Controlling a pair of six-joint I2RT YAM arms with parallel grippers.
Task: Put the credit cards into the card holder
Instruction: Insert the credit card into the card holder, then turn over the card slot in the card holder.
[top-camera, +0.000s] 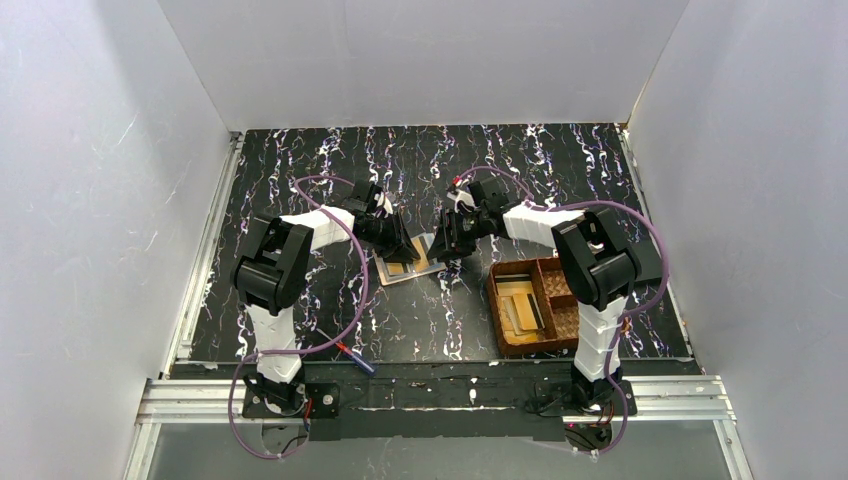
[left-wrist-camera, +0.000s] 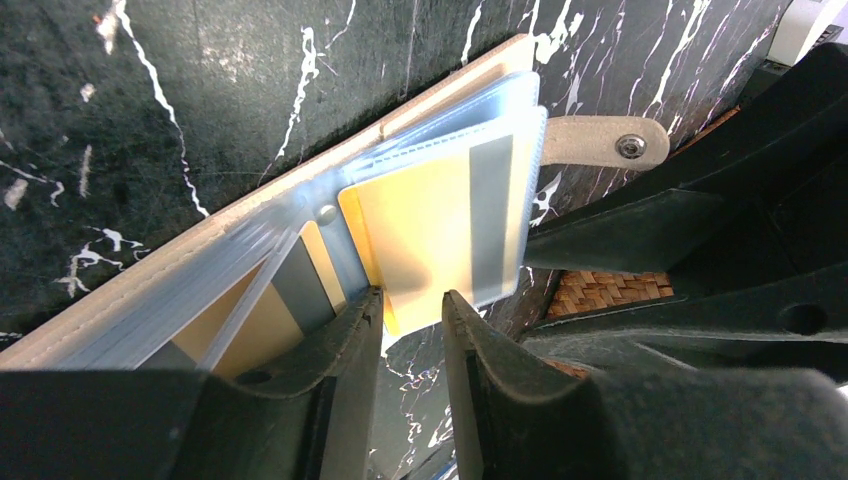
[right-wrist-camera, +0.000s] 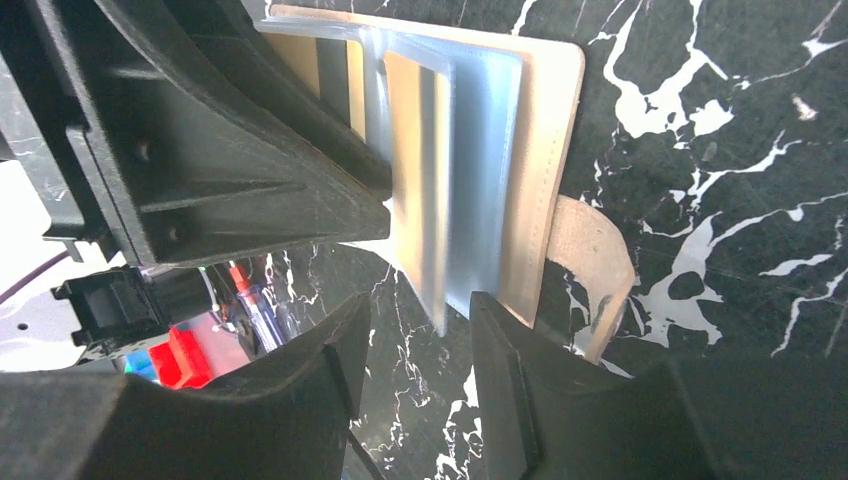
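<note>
- Card holder (right-wrist-camera: 548, 150): open flat on the dark marbled table (top-camera: 300, 150), about mid-table, tan lining up, clear plastic sleeves fanned above it.
- Closure strap (left-wrist-camera: 600, 142): tan, with a metal snap, sticking out past the holder's edge towards the right arm.
- Left gripper (left-wrist-camera: 405, 325): low over the holder from the left, jaws a narrow gap apart, the corner of a sleeved card just at that gap; impossible to tell whether touching either finger.
- Right gripper (right-wrist-camera: 420, 350): low over the holder from the right, close to the left gripper, jaws apart, the edge of one raised clear sleeve hanging into the gap, not pinched.
- Yellow card with a grey band (left-wrist-camera: 430, 230): inside the uppermost sleeve, seen face-on from the left wrist.
- Second yellow card (left-wrist-camera: 250, 330): also grey-banded, in a sleeve further down the fan, partly behind the left finger.
- Brown woven basket (top-camera: 492, 300): divided, right of the holder and nearer, beside the right arm.
- Loose cards (top-camera: 520, 305): pale, lying in the basket's left compartment; number unclear.
- Screwdriver (top-camera: 355, 357): on the table's near edge, by the left arm's base, well apart from the holder.
</note>
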